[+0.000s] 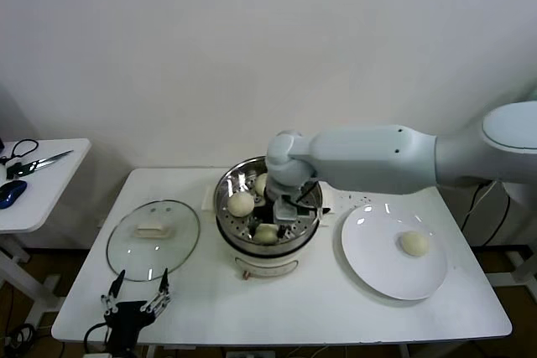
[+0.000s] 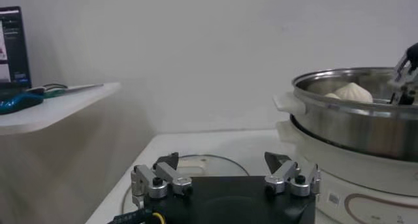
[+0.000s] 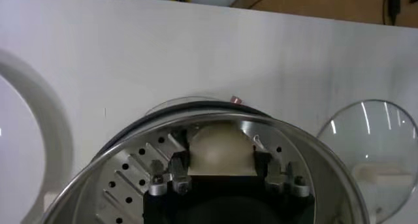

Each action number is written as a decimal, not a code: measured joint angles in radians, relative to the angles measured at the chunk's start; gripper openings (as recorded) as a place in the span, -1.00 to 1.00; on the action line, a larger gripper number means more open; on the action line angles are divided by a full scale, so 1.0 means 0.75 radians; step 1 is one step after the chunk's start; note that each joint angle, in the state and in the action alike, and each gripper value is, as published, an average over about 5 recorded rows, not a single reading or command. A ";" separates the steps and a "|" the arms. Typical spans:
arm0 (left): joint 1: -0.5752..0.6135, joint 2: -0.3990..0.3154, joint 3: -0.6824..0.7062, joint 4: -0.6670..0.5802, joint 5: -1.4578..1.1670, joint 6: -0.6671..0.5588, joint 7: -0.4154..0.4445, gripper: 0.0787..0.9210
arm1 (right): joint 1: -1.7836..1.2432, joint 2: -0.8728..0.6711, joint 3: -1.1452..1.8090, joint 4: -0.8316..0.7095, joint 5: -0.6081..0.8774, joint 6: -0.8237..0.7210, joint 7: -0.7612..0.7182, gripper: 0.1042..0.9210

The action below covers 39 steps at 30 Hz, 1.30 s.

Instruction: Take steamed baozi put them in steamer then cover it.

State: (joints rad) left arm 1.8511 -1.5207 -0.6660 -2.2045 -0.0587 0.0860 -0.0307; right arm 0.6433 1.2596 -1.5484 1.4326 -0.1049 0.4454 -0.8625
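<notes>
The right gripper [image 1: 284, 212] is reached down into the steamer [image 1: 228, 188], its fingers [image 3: 179, 161] set on either side of one baozi [image 3: 220, 147] resting on the perforated tray; whether they grip it or have let go cannot be told. Two more baozi [image 1: 242, 203] are seen in the steamer and a fourth baozi [image 1: 413, 243] is left on the white plate [image 1: 373, 262] to the right. The cover [image 1: 153, 239] lies flat on the table [image 1: 336, 312] left of the steamer, and the left gripper [image 1: 137, 298] is parked at the table's near edge by the cover, fingers spread apart.

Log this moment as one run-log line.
right gripper: in steel steamer around cream bun | left gripper: open, idle | glass lid: off
</notes>
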 measured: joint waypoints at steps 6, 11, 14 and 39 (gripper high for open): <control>0.001 0.000 -0.001 -0.004 -0.002 0.000 -0.001 0.77 | 0.013 -0.005 0.002 -0.011 0.025 0.021 -0.009 0.75; -0.001 0.000 0.000 -0.009 -0.001 0.000 -0.001 0.77 | 0.071 -0.028 0.002 -0.028 0.095 0.045 -0.036 0.76; -0.002 0.000 0.001 -0.011 -0.001 0.000 -0.001 0.77 | 0.127 -0.061 -0.009 -0.042 0.157 0.059 -0.061 0.76; -0.018 0.011 0.010 -0.018 -0.017 0.003 0.007 0.77 | 0.227 -0.804 -0.250 -0.221 0.576 -0.476 -0.254 0.76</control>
State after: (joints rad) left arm 1.8372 -1.5122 -0.6584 -2.2177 -0.0711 0.0880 -0.0255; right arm 0.8138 0.6566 -1.7357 1.2671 0.3270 0.0887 -1.0533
